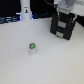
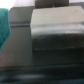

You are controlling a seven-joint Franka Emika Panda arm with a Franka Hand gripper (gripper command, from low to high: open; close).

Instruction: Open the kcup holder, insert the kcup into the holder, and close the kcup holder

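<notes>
The kcup holder, a black boxy unit, stands at the back of the white table toward the exterior view's right. My gripper hangs right above its top, and its fingers are lost against the black box. The kcup, a tiny white pod with a green top, sits upright on the table well away from the holder, toward the exterior view's left and nearer the front. The wrist view is blurred and shows a dark boxy surface of the kcup holder up close. A teal-padded finger shows there at the left edge.
A tall white bottle-like object with a dark marking stands at the back on the exterior view's left, beside dark clutter. The teal pad of my finger shows at the edge of the wrist view.
</notes>
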